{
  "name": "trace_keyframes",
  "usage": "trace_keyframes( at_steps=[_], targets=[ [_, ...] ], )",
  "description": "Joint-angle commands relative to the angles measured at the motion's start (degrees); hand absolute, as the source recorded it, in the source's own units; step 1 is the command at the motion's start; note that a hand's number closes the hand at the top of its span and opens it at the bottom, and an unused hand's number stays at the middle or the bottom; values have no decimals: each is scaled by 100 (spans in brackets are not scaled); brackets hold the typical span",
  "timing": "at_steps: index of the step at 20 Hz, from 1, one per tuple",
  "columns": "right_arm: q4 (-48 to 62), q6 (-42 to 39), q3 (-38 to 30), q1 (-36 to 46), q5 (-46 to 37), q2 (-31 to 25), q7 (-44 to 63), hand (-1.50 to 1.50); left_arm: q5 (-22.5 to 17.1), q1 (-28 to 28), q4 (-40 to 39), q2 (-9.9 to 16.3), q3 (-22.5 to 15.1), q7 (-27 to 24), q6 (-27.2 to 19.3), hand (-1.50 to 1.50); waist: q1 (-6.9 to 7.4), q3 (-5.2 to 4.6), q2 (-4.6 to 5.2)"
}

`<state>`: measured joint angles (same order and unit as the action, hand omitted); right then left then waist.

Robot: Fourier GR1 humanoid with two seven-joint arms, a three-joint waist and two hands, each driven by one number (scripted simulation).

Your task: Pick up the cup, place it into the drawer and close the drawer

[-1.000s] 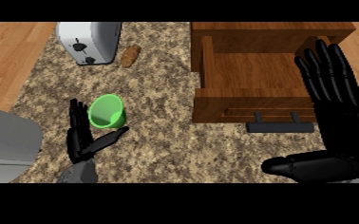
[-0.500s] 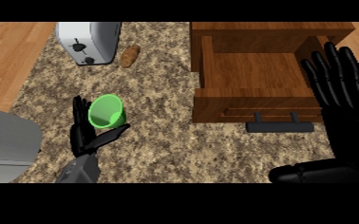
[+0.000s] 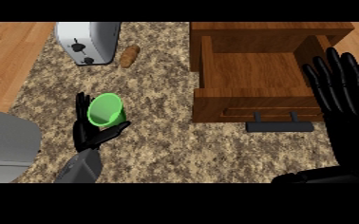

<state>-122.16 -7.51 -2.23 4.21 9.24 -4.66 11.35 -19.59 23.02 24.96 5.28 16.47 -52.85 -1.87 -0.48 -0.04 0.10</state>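
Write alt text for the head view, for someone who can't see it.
The left hand is open beside a green cup on a speckled counter, left of an open wooden drawer with a dark handle. The right hand is open, fingers up, at the right edge over the drawer's side. A toaster and a bread roll sit at the back.

A speckled stone worktop (image 3: 175, 142) is filling the view, with wooden flooring (image 3: 21, 52) showing along its left.

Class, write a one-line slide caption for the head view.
Left hand reaches for green cup beside open drawer; right hand rests open.
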Motion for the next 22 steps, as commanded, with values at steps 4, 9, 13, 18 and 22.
trace_keyframes(
  at_steps=[4,9,13,18,22],
  targets=[
    [527,-174,-261,162,155,-104,-293,-150,-125,162,-376,1,12,-258,887,-150,9,1,4],
    [423,-96,-177,60,11,-23,-351,-150,-103,4,-175,-55,-115,-479,1215,150,28,3,-6],
    [179,44,175,7,-262,116,-175,-150,5,536,-696,13,42,-1072,824,150,-35,-4,15],
    [244,2,-327,316,117,-167,76,-150,69,238,-424,144,20,-1323,808,150,12,-1,4],
    [5,203,337,163,-372,162,183,-150,371,17,-139,257,-420,-1017,1457,150,52,0,-12]
  ],
)
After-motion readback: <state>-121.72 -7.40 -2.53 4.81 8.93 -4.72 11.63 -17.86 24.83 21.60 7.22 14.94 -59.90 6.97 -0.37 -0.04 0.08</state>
